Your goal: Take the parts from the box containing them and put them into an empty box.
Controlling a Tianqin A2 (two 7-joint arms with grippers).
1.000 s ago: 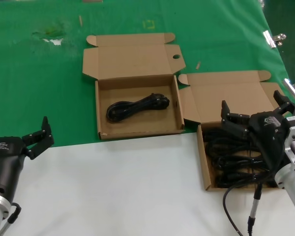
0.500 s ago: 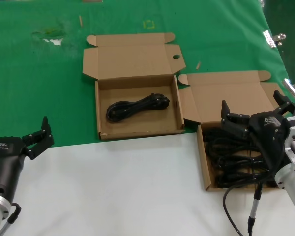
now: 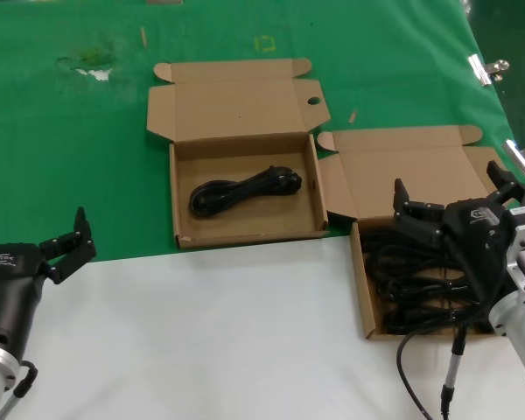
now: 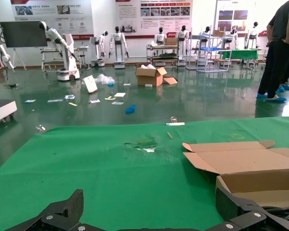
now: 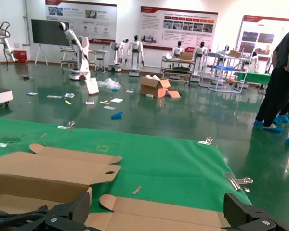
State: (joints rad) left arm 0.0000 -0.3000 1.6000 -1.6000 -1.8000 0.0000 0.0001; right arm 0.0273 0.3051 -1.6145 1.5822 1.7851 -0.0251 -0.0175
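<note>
The box containing the parts [image 3: 364, 289] lies at the right with its plain lid [image 3: 420, 166] folded back, and several black coiled cables [image 3: 411, 280] fill it. My right gripper [image 3: 446, 184] hovers open just over this box; in the right wrist view the gripper [image 5: 156, 204] looks across the plain lid [image 5: 173, 216]. The box whose lid has a round hole [image 3: 236, 105] stands open in the middle and holds one black cable [image 3: 243, 190]. My left gripper [image 3: 66, 234] waits open at the near left, holding nothing; its wrist view shows it [image 4: 149, 202] over the green cloth.
Green cloth [image 3: 70, 157] covers the far half of the table and a white surface [image 3: 201, 332] the near half. Metal clips [image 3: 486, 68] hold the cloth at the right edge. A scuffed patch [image 3: 92, 66] marks the cloth at the far left.
</note>
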